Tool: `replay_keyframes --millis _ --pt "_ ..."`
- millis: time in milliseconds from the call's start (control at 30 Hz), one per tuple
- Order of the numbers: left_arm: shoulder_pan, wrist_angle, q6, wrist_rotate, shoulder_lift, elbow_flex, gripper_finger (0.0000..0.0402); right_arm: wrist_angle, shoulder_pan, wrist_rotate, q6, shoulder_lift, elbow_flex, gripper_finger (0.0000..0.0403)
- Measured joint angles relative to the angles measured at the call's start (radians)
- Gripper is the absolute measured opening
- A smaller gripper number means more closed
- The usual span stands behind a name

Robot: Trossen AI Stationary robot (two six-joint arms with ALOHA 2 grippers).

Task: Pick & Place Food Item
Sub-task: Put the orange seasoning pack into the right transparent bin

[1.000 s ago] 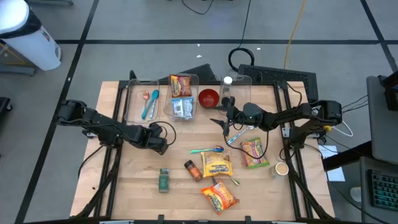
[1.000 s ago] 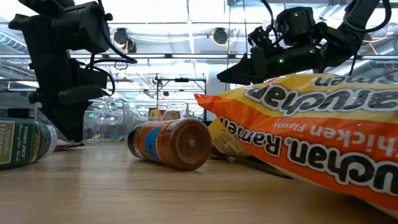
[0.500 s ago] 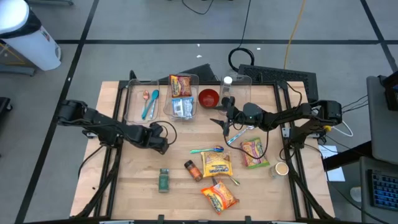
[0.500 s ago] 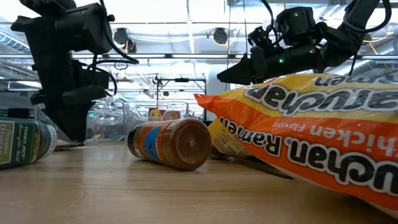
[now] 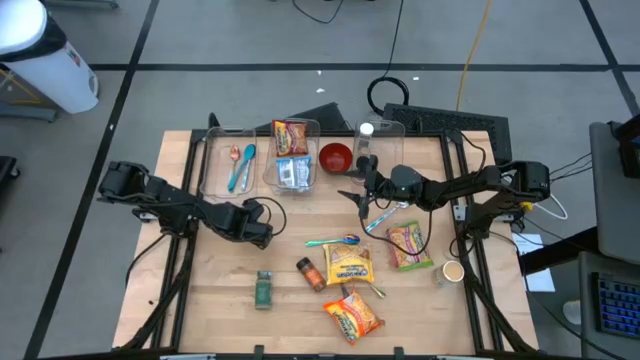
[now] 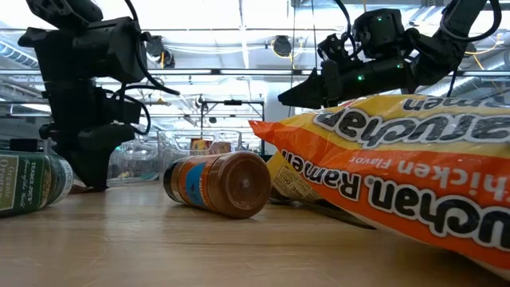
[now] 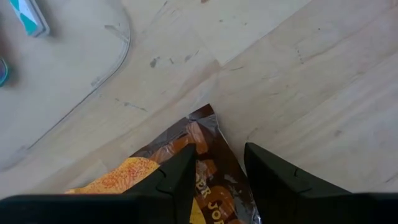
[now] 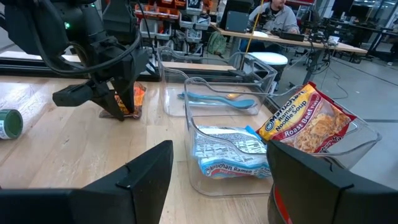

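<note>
My left gripper [image 5: 262, 235] points steeply down at the table's middle left and is part open around a brown and orange food packet [image 7: 186, 146]. The right wrist view shows that packet [image 8: 132, 99] below the left gripper [image 8: 118, 102], with its lower end at the tabletop. My right gripper [image 5: 352, 195] hovers level and open near the far bins, its fingers [image 8: 149, 180] spread wide with nothing between them. Three clear bins stand at the far side: one [image 8: 292, 168] holds ramen packets, another holds spoons, the third holds a white-capped bottle. My left gripper has the packet between its two parted fingers [image 7: 180, 177], coming from above and slanting down. A pointed corner of the packet [image 7: 208, 115] sticks out beyond the fingertips toward the wood. The packet rests on the table between the fingers.
Ramen packets [image 5: 349, 265] [image 5: 353, 315] [image 5: 408, 245], a brown spice jar [image 5: 310, 273], a green jar [image 5: 263, 290] and spoons [image 5: 335, 241] lie on the near half. A red bowl [image 5: 336, 157] stands further off, and a cup [image 5: 453, 271] stands at the right of the near half. Bare wood lies at the near left.
My left arm has leaned forward a little and its gripper has sunk slightly toward the table, still part open around the packet.
</note>
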Motion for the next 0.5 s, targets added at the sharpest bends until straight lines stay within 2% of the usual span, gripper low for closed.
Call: replay_keyframes --millis 133,367,500 --pt "0.0 -0.002 -0.017 0.004 0.001 0.0 0.012 0.0 0.0 0.0 0.0 0.0 0.0 0.0251" --pt "0.002 0.002 -0.03 0.029 0.002 -0.001 0.0018 0.0 0.0 0.0 0.0 0.0 0.0 0.0251" --pt "0.002 0.001 -0.026 0.031 0.002 -0.001 0.0012 0.0 0.0 0.0 0.0 0.0 0.0 0.0251"
